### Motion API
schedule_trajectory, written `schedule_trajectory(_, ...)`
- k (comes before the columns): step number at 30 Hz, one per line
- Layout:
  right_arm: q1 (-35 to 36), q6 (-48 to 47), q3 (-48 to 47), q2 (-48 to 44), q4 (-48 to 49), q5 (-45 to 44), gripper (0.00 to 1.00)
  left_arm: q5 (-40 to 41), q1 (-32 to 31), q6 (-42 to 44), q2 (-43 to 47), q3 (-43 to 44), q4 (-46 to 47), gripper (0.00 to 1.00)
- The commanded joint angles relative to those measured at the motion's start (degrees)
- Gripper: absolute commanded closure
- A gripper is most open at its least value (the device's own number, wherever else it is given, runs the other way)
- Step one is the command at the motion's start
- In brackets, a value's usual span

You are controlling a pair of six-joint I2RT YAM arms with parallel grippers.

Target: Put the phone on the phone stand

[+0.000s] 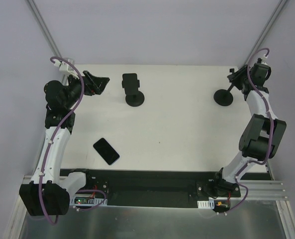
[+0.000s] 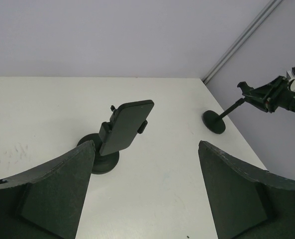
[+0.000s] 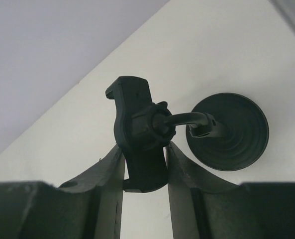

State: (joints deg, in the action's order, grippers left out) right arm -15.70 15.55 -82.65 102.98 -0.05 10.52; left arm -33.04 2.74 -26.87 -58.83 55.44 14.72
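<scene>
Between its fingers (image 3: 107, 189) the right hand (image 3: 145, 167) is clamping the phone stand (image 3: 137, 114) (left hand (image 2: 146, 147) gaping, empty), perhaps risking toppling it.

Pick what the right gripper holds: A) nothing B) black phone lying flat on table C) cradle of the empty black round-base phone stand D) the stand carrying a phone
C: the right gripper pinches the empty black round-base phone stand by its cradle, from both sides.

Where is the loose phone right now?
In the top view the loose phone lies flat on the table's near-left part, beside the left arm, nearer the bases than the loaded stand.
</scene>
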Motion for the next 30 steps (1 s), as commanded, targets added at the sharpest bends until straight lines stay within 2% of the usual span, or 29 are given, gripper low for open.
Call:
schedule_trajectory(1,3.92,-1.04,6.35,-13.58,1.9,15.56,1.0,-1.59,0.6,-0.02,0.2,1.07,2.95,0.17)
schedule_trajectory(5,9.88,-5.69,14.35,-21.23,-1.59,28.55,1.0,-1.33,0.51,0.77,0.2,0.99,2.68,0.17)
schedule_trajectory(7,13.14,-12.54,17.33,-24.66,-4.85,32.17,1.0,-1.42,0.51,0.77,-0.14,1.16,2.68,0.17)
schedule_trajectory(11,24.98,-28.7,20.16,-28.61,-14.24,42.44,1.0,-1.24,0.42,1.12,-0.5,0.99,2.68,0.17)
schedule_trajectory(14,30.71,-38.03,18.42,-26.18,-21.18,48.15,1.0,-0.89,0.33,1.47,-0.94,0.72,2.51,0.17)
schedule_trajectory(16,33.36,-45.03,16.48,-24.5,-25.15,48.98,1.0,-0.63,0.16,1.73,-1.2,0.63,2.33,0.17)
schedule_trajectory(21,36.27,-50.88,11.65,-19.23,-30.88,52.14,1.0,-0.19,-0.46,2.88,-1.38,0.81,1.45,0.17)
schedule_trajectory(24,38.2,-54.83,9.89,-17.38,-33.78,48.02,1.0,0.08,-0.72,3.23,-1.46,0.9,1.1,0.17)
schedule_trajectory(30,40.14,-54.67,10.23,-15.35,-28.79,43.88,1.0,-0.27,-0.99,2.97,-1.99,0.99,1.1,0.17)
